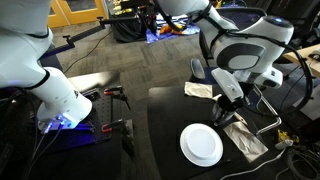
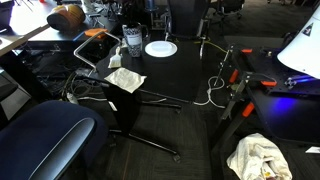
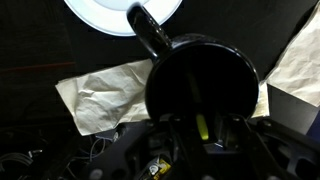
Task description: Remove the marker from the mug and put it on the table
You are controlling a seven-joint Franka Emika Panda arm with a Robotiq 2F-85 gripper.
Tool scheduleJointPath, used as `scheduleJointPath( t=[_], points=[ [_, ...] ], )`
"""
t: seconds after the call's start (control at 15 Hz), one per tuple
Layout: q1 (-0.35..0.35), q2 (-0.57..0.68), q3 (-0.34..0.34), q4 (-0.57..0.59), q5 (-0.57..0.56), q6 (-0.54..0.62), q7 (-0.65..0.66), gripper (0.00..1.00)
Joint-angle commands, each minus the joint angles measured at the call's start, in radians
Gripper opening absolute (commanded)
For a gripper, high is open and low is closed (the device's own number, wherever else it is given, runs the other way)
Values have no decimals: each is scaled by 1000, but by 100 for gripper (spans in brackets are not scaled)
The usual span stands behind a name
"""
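In the wrist view I look straight down into the glossy black mug [image 3: 200, 75], whose handle points toward the white plate. The yellow-green marker [image 3: 203, 126] stands in the mug's near side, and my gripper [image 3: 204, 134] is part open at its top end, with a dark finger on each side. In an exterior view my gripper [image 1: 232, 104] hangs over the black table [image 1: 165, 120] just behind the plate, hiding the mug. In an exterior view the mug [image 2: 131, 46] sits under the gripper [image 2: 131, 34] at the far end of the table [image 2: 190, 70].
A white plate [image 1: 201, 145] [image 2: 160, 48] [image 3: 105, 15] lies beside the mug. Crumpled paper sheets [image 1: 200, 90] [image 3: 100, 92] lie around it, and another sheet [image 2: 125, 78] hangs at the table edge. Cables [image 2: 212, 90] trail over the floor. An office chair [image 2: 45, 140] stands nearby.
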Motion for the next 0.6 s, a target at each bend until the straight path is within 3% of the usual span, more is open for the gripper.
scheduleJointPath(
  t=[0.0,0.4,0.47,0.53],
  points=[
    [-23,16,22,22,31,22,-34,37],
    [-30,20,33,26,42,21,-39,34],
    [-31,21,35,26,44,22,-39,13],
    [-32,21,36,25,46,22,-39,9]
  ],
)
